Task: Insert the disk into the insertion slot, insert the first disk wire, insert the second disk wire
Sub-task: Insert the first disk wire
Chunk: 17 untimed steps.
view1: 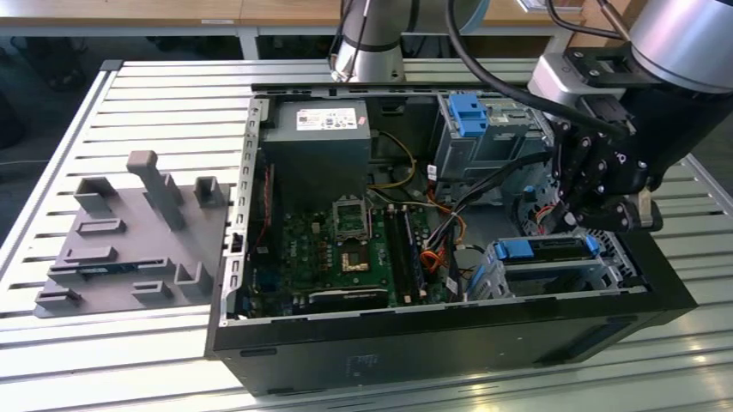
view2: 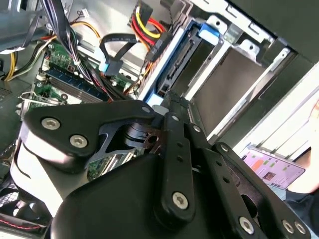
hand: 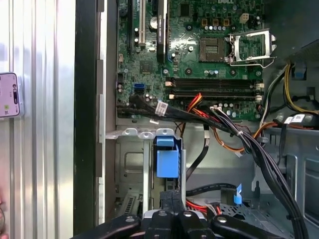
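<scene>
Disk (view1: 548,251) w/ blue frame is seen lying in the slot (view1: 500,279), at the PC case (view1: 458,348) corner toward the exterior view's right. Tool (view1: 607,221) is held just above; gripper is shut.

Table (view1: 149,94) of smooth, glossy metal slats; fixture (view1: 126,232) matt grey plastic; case (view1: 435,352) matt black; slot (view1: 489,279) bare perforated sheet metal; disk (view1: 517,249) framed in bright blue plastic

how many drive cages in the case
2: the taller cage with a blue clip, farther back; the insertion slot holding the disk, in front. Others may be hidden.
</scene>
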### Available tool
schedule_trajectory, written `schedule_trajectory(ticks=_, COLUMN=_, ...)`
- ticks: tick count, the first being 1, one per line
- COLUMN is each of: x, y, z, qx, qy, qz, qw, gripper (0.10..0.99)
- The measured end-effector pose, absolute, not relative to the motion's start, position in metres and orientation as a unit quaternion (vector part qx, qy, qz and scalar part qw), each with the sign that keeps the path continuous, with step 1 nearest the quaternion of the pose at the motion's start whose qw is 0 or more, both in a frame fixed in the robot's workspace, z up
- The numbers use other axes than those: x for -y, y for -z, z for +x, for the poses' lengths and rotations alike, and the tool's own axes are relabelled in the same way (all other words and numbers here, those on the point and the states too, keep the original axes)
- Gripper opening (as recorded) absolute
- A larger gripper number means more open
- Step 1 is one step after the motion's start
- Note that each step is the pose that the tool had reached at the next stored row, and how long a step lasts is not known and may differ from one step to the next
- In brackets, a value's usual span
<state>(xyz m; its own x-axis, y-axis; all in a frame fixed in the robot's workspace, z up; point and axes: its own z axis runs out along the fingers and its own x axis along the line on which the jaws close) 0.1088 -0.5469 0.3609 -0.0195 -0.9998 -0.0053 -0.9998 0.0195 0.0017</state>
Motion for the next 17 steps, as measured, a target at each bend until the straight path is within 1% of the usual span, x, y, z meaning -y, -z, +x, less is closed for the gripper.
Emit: schedule_trajectory(ticks=17, x=0.5402, y=-0.3604, z=0.1124, qx=-0.737, qy=-0.003, qz=-0.676, qw=0.003, gripper=0.106)
